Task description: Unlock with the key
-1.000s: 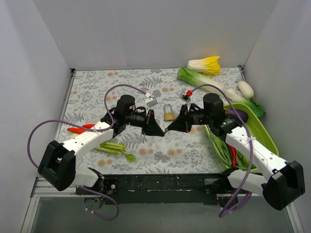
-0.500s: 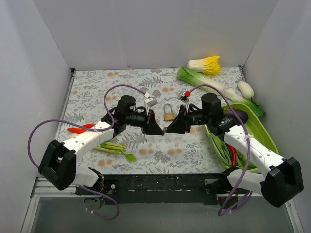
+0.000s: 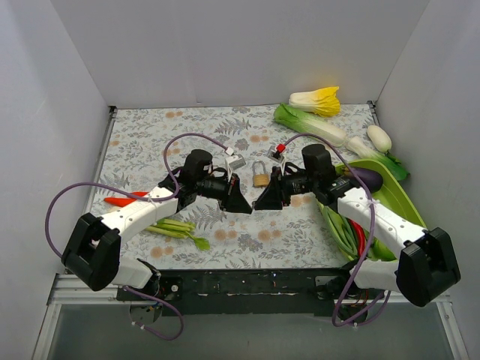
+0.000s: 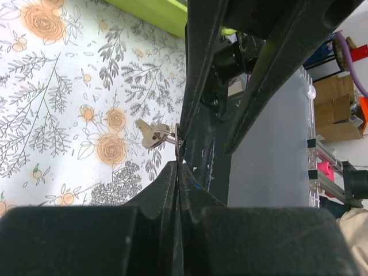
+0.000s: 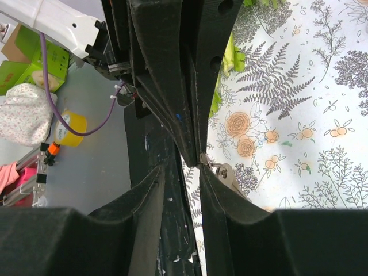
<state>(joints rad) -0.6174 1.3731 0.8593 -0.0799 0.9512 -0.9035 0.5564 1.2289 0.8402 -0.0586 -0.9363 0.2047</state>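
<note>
Beside the brass padlock (image 3: 261, 178), right gripper (image 3: 258, 203), fingers apart, is edging toward the key (image 4: 153, 134) left gripper (image 3: 248, 207) is clamping, likely for handover.

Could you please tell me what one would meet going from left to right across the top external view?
Red chili → celery → left gripper → right gripper → green tray. The padlock and key overlap the grippers, so I left them out.
</note>
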